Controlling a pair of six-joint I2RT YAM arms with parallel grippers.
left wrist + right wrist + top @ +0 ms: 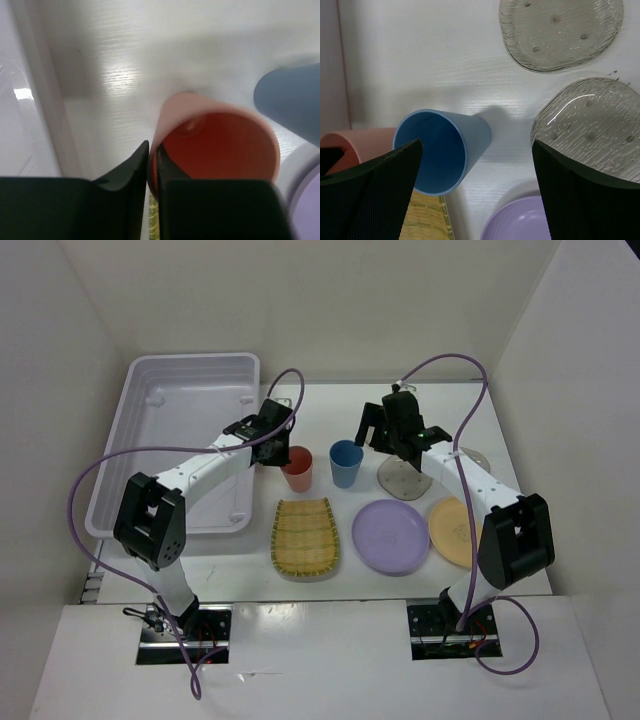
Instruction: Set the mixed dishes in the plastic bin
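Observation:
My left gripper [281, 446] is shut on the rim of the pink cup [297, 468], one finger inside and one outside, as the left wrist view shows [152, 160]; the cup [220, 145] stands just right of the plastic bin [190, 400]. My right gripper [386, 436] is open and empty, above the table between the blue cup [346, 462] and two translucent grey plates [560, 30] [592, 125]. The yellow ribbed tray [305, 536], lilac plate [390, 536] and orange plate [452, 532] lie in a row in front.
The bin's opaque wall [20, 100] runs close along the left of the pink cup. The blue cup [290, 100] stands close on its right. White walls enclose the table on the left, back and right.

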